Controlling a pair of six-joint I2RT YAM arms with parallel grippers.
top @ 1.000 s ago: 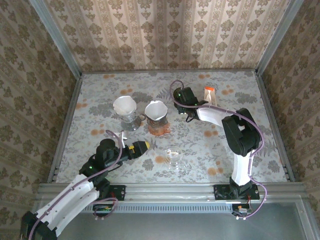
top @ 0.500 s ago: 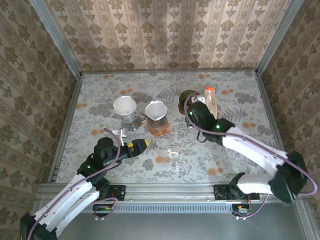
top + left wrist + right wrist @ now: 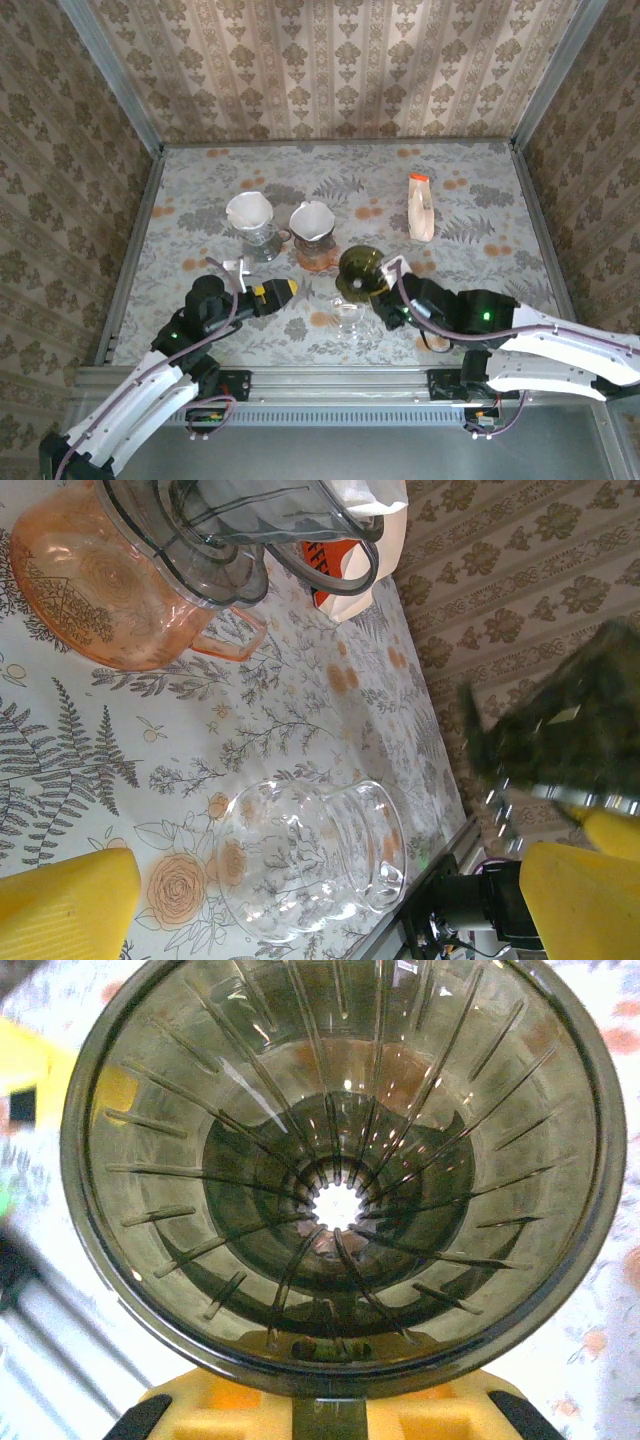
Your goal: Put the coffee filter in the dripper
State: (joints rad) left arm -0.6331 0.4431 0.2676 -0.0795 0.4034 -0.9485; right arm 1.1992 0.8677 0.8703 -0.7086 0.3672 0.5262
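My right gripper [image 3: 384, 294] is shut on the handle of a dark smoky dripper [image 3: 358, 269], held in the air just behind the clear glass carafe [image 3: 350, 319]. Seen from the right wrist, the dripper [image 3: 340, 1175] has a ribbed, empty cone, with the gripper [image 3: 330, 1405] below it. White coffee filters sit in two other drippers: a clear one [image 3: 249, 214] and a grey one [image 3: 313, 223] on an orange server [image 3: 319, 259]. My left gripper [image 3: 281, 291] stands open near the carafe [image 3: 310, 860], its yellow fingers [image 3: 62, 902] wide apart; the held dripper [image 3: 560, 725] shows as a blur.
A white packet with an orange top [image 3: 421, 206] lies at the back right. The metal rail [image 3: 340, 378] runs along the table's near edge. Patterned walls close in the table on three sides.
The right arm has carried the dark dripper from the back middle of the table to the front, next to the glass carafe. The left arm has barely moved.
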